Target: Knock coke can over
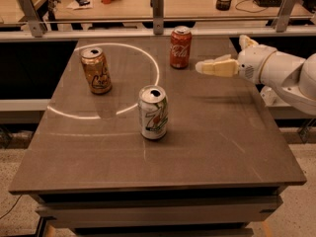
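Note:
The coke can [180, 47], red with white script and a silver top, stands upright near the far edge of the dark table [222, 147]. My gripper [213, 67] reaches in from the right on a white arm. Its tip is just right of the coke can, a small gap away and not touching. It hovers above the table and holds nothing.
A gold-brown can [96, 70] stands upright at the far left. A white and green 7-Up can [153, 112] stands upright near the table's middle. A white ring of light [148, 58] lies on the tabletop. A rail with metal posts [158, 9] runs behind the table.

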Motion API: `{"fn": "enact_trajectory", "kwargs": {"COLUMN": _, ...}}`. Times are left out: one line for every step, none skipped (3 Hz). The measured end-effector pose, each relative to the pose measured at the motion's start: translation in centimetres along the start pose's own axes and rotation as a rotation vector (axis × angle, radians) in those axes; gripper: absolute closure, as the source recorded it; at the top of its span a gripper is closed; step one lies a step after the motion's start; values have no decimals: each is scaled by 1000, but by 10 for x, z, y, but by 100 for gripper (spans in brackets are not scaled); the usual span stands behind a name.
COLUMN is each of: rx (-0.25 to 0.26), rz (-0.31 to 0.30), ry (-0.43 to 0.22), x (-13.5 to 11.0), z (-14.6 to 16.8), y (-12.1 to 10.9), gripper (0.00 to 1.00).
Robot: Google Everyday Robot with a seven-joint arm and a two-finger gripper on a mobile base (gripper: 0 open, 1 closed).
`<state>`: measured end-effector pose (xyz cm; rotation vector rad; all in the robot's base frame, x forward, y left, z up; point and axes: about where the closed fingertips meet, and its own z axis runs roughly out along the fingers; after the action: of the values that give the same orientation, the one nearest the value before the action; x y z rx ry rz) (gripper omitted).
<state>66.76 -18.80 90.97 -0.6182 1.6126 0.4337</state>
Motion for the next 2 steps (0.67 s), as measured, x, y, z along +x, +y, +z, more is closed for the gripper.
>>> {"fn": "enact_trajectory", "kwargs": {"rx": -32, "rz": 11, "ry": 17, "x": 10, "z": 28, "y": -7, "gripper": 0}}
{"fn": "enact_trajectory", "kwargs": {"rx": -90, "rz": 9, "ry": 35, "x": 15, "z": 57, "y": -10, "gripper": 0}}
